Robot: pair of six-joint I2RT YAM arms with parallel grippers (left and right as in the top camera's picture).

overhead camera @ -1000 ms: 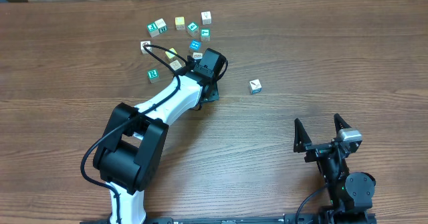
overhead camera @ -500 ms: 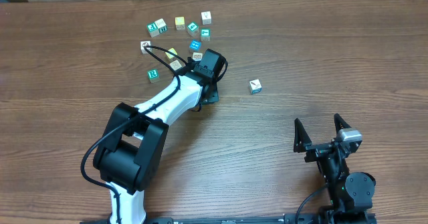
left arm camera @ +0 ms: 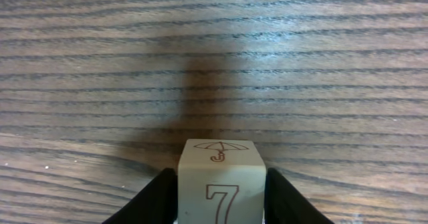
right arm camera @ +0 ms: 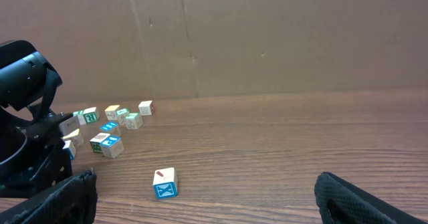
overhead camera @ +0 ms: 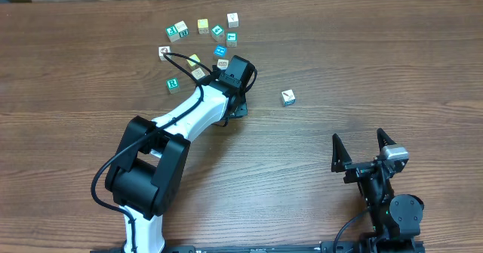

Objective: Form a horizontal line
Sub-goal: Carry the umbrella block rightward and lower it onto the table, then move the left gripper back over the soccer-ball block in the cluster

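Presently the left arm [overhead camera: 192, 109] is stretching out to the scatter of cubes at the far side of the bench [overhead camera: 377, 49].

Wrist view: a pale cube [left arm camera: 219, 160], a 7 on top and an umbrella on a side face, is sitting on the wood between the left jaws. A dark finger [left arm camera: 155, 198] is lying close along each side. Whether they are gripping it or only flanking it, I cannot tell.

Overhead: I cannot tell a horizontal line among the cubes. Those nearest the left jaws are lying near one another but apart and staggered: a white-topped cube [overhead camera: 223, 63] at the arm's tip, a tan cube [overhead camera: 198, 72] and a yellow cube [overhead camera: 194, 60]. More teal and white cubes are lying loose beyond them.

A lone white-and-blue cube [overhead camera: 287, 97] is resting well apart to the right.

The right jaws are standing wide and holding nothing, fingertips [overhead camera: 335, 140] up, at the near edge, well apart from every cube.
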